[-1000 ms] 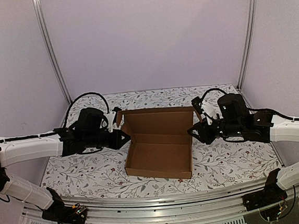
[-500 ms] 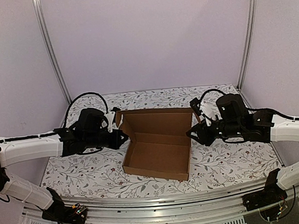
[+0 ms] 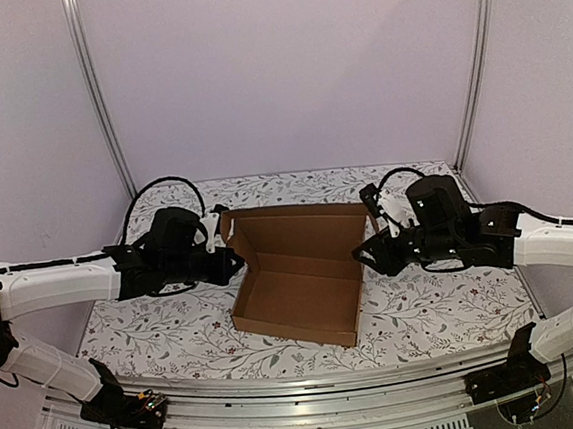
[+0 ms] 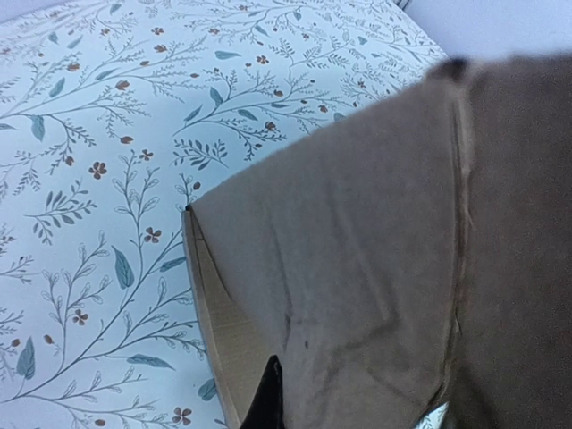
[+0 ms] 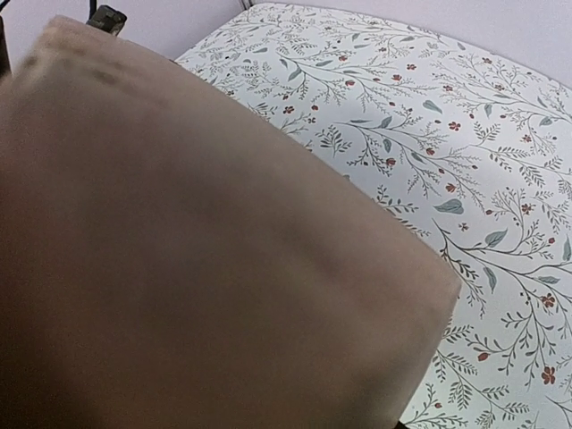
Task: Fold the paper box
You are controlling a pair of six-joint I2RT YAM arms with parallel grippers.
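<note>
The paper box (image 3: 298,294) is a brown cardboard mailer on the floral cloth, its tray open and its lid standing up at the back. My left gripper (image 3: 237,263) is at the tray's left wall. In the left wrist view one black fingertip (image 4: 268,398) lies against the cardboard (image 4: 375,268), which hides the other finger. My right gripper (image 3: 360,252) is against the tray's right wall. In the right wrist view cardboard (image 5: 197,268) fills most of the frame and hides the fingers.
The floral tablecloth (image 3: 446,311) covers the table around the box. Metal frame posts stand at the back left (image 3: 96,101) and back right (image 3: 476,57). Black cables loop over both wrists. The table's metal front rail (image 3: 303,399) runs below the box.
The box has slid a little to the left and toward the front edge. My right gripper followed it leftward and my left gripper barely moved.
</note>
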